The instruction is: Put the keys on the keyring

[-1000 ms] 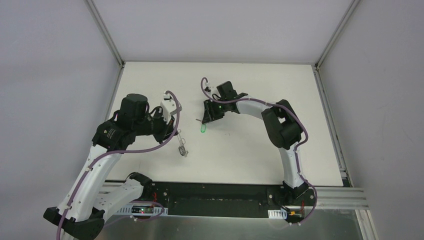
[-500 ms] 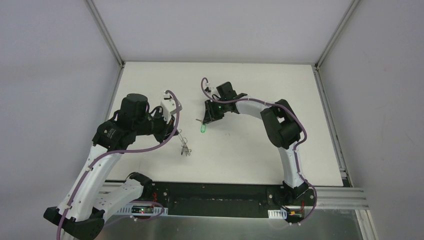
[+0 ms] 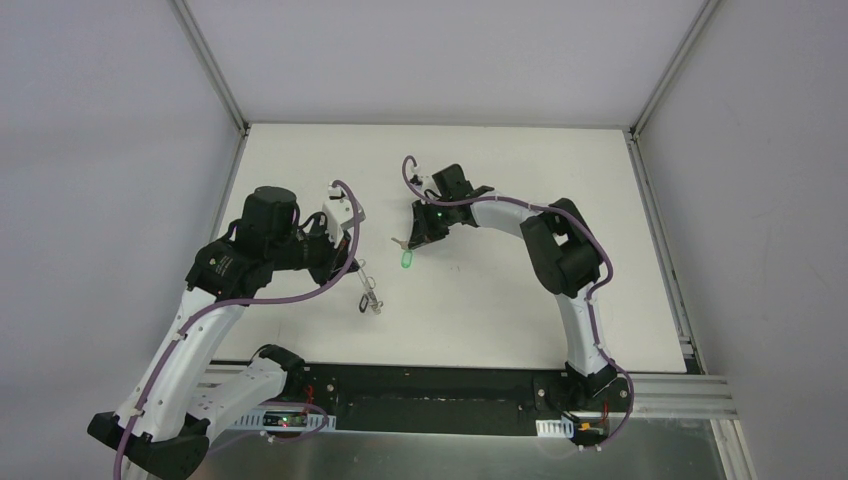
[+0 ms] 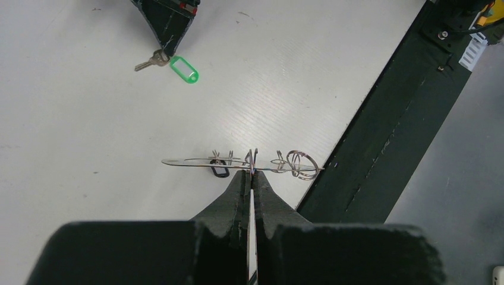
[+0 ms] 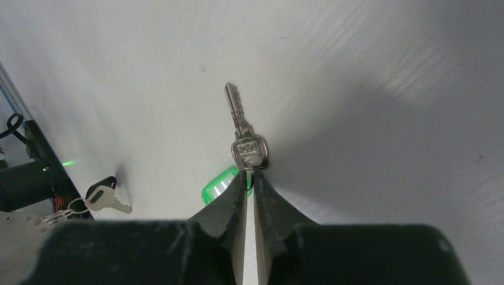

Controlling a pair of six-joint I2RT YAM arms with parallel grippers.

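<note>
The keys are one small silver key [image 5: 243, 133] joined by a tiny ring to a bright green plastic tag [image 5: 219, 185], lying on the white table [image 3: 500, 300]. My right gripper [image 5: 250, 175] points down with its jaws closed on that tiny ring, at the key's head. In the top view the green tag [image 3: 405, 260] sits just below the right gripper [image 3: 411, 243]. My left gripper [image 4: 251, 173] is shut on the keyring [image 4: 196, 161], a thin silver wire loop seen edge-on, with a black oval tag [image 4: 220, 171] and small silver rings [image 4: 301, 165] on it. It is held above the table, left of the key.
The black rail [image 4: 380, 136] along the table's near edge runs close to the held keyring. Grey walls and metal frame posts [image 3: 210, 65] enclose the table on three sides.
The right gripper's jaws have closed onto the key's small ring. The keyring in the left gripper has swung slightly. Neither arm has shifted much.
</note>
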